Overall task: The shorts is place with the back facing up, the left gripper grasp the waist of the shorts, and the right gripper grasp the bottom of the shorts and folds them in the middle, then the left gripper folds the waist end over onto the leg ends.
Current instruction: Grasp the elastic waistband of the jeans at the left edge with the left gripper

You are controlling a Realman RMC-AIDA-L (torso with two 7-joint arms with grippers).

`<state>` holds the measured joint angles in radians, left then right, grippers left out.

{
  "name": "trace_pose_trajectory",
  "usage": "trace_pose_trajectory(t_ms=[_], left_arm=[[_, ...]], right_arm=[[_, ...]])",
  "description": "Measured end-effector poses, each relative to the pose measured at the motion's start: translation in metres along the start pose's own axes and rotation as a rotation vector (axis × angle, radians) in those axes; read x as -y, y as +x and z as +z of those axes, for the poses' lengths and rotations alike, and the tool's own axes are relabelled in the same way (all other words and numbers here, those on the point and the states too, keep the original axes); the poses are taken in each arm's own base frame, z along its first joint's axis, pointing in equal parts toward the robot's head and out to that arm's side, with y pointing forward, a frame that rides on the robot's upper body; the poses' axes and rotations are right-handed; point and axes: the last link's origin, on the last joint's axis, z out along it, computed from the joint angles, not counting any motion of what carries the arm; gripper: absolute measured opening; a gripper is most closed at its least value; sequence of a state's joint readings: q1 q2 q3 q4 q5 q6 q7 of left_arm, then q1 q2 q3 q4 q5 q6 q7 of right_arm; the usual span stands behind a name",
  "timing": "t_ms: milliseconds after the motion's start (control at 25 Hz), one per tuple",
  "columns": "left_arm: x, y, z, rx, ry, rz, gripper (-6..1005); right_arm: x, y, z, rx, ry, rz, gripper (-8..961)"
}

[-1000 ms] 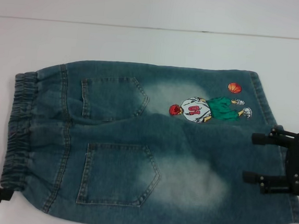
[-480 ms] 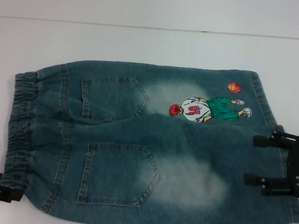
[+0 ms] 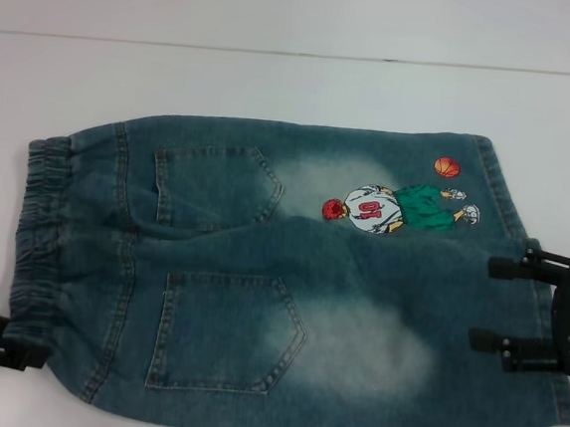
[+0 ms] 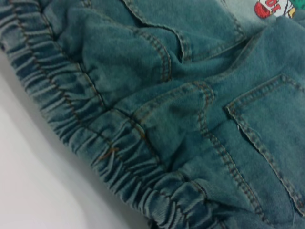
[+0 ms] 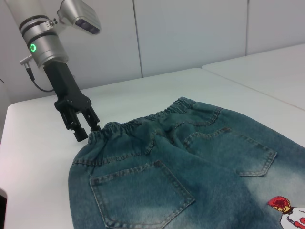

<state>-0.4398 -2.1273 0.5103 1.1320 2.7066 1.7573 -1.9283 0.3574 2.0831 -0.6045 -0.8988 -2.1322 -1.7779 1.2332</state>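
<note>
Shorts [image 3: 290,274] flat on table [image 3: 276,83], back pockets up.
Left gripper [image 5: 84,130] points down at the waistband corner, grip not discernible; right gripper [image 3: 502,304] hovers open over the leg hem, empty.

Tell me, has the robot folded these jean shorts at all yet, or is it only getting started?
Only starting. Done: the shorts lie flat on the table, back pockets up, with no fold. In hand: the left gripper is at the near corner of the elastic waist, and the right gripper hangs open over the leg hems; neither visibly holds cloth. Left: both grasps and both folds.
</note>
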Motion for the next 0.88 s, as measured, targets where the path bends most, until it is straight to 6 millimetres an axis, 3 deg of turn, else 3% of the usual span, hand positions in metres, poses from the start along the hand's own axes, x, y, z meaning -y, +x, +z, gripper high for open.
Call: trace_pose_trajectory(t_ms=[280, 400, 600, 880], left_arm=[[0.000, 0.002, 0.003, -0.011, -0.011, -0.003, 786], [0.000, 0.005, 0.005, -0.016, -0.016, -0.004, 547], [0.000, 0.006, 0.006, -0.017, -0.018, -0.008, 312], [0.001, 0.007, 0.005, -0.022, -0.012, -0.014, 159]], right_arm=[[0.000, 0.000, -0.002, 0.006, 0.008, 0.003, 929], [0.000, 0.000, -0.002, 0.008, 0.007, 0.005, 929], [-0.001, 0.002, -0.004, 0.011, 0.016, 0.017, 929], [-0.003, 0.004, -0.011, 0.032, 0.033, 0.047, 929]])
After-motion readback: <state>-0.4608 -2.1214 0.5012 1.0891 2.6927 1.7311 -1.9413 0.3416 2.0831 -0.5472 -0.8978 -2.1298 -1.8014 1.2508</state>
